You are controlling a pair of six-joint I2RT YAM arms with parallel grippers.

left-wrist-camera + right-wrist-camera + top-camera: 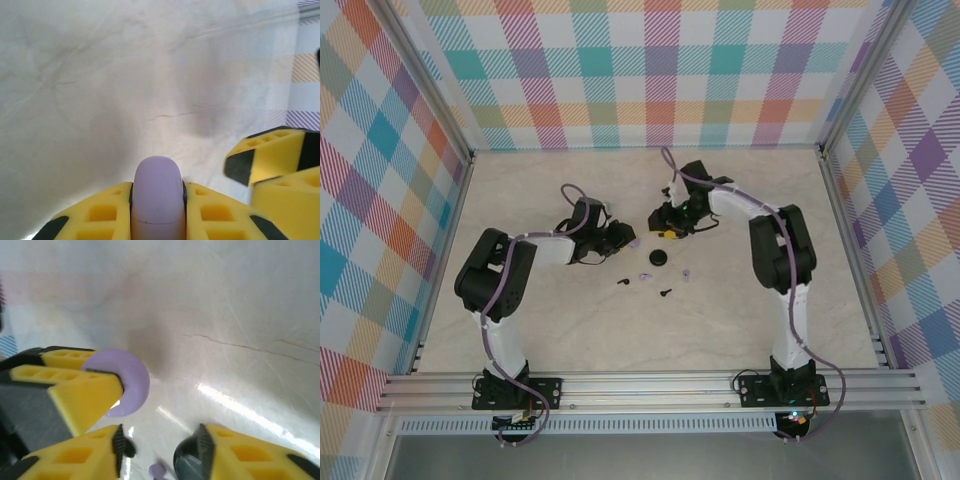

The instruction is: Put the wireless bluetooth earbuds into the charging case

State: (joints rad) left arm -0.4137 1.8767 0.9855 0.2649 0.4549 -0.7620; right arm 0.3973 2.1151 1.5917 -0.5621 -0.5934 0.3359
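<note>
My left gripper point(623, 238) point(157, 192) is shut on a rounded pale lilac charging case point(157, 190) point(633, 242), held edge-on just above the table. The same case point(132, 382) appears in the right wrist view, pinched by the left arm's yellow fingers point(82, 390). My right gripper point(669, 225) point(159, 442) hovers close beside it, open, with nothing between its fingers. A black round case point(659, 259) point(186, 461) lies on the table under it. Two black earbuds point(622, 281) point(665, 293) and two lilac earbuds point(645, 276) point(688, 274) lie loose in front of the grippers.
The pale marble-look table point(740, 320) is walled by checked panels point(640, 70) at the back and sides. An aluminium rail point(640, 385) runs along the near edge, with both arm bases on it. The two grippers nearly touch at mid-table.
</note>
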